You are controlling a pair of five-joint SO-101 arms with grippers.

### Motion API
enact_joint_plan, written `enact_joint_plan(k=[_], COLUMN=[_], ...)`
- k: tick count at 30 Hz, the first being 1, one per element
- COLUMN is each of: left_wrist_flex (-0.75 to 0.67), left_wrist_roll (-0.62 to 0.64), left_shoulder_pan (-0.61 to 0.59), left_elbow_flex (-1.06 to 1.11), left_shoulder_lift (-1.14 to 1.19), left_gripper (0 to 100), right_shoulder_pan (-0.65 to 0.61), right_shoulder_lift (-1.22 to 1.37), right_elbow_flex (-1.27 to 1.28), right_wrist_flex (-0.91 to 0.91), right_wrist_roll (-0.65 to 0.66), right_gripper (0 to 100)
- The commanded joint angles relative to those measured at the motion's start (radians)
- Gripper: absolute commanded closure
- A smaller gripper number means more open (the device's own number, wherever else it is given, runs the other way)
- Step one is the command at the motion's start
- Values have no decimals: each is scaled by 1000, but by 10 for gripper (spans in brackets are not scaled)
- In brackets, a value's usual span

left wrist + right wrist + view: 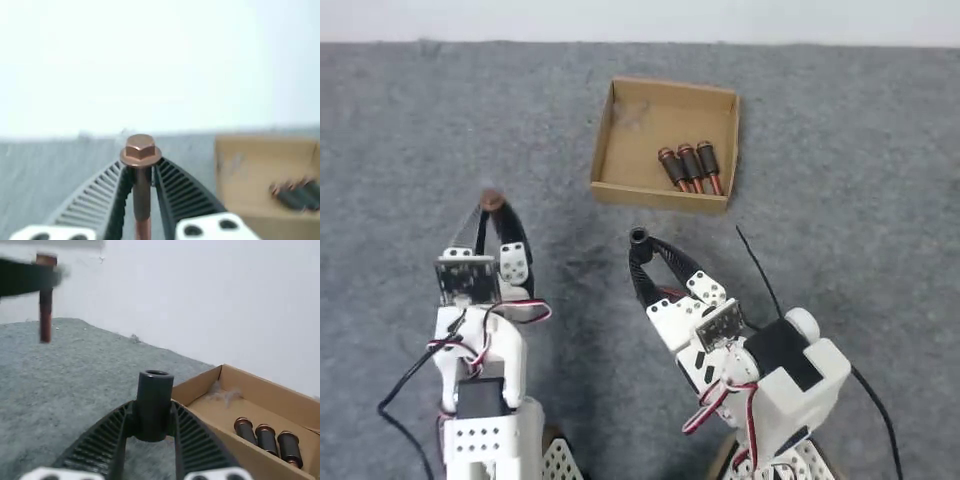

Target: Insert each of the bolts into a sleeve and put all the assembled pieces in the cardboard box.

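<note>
Copper-coloured and upright, a hex-headed bolt (140, 150) is pinched just under its head by the left gripper (141, 171). The ribbed black fingers are clamped on the shaft, and its lower end hangs free below them. From the high view, this gripper sits toward 9 o'clock on the grey carpet (840, 220).

The right gripper (152, 421), near the middle, is closed around a black sleeve (154, 402) that stands on end with its open bore facing up. Bolt and sleeve are well apart, the bolt lying at about 10 o'clock from the sleeve.

The cardboard box (610, 140) rests at 12 o'clock on the carpet, roughly 2 o'clock from the bolt. Three assembled pieces (688, 167) lie side by side in it, touching, toward its 4 o'clock corner.
</note>
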Motion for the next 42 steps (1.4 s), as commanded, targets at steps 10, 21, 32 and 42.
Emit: enact_joint_plan(k=[10,21,32,42], left_wrist_flex=[137,193,285,281], left_wrist_roll=[196,199,339,417], left_shoulder_pan=[342,394,493,499], left_elbow_flex=[-441,-886,-1043,-885], left_shoulder_lift=[-23,505,709,738], left_gripper=[989,989,989,989], right_shoulder_pan=[-8,-8,-4,-2], right_shoulder_lift=[-4,-4,-4,-2], right_elbow_flex=[5,6,5,8], right_wrist_flex=[-30,-30,-30,-30], right_wrist_roll=[9,9,9,9], right_gripper=[991,991,991,991])
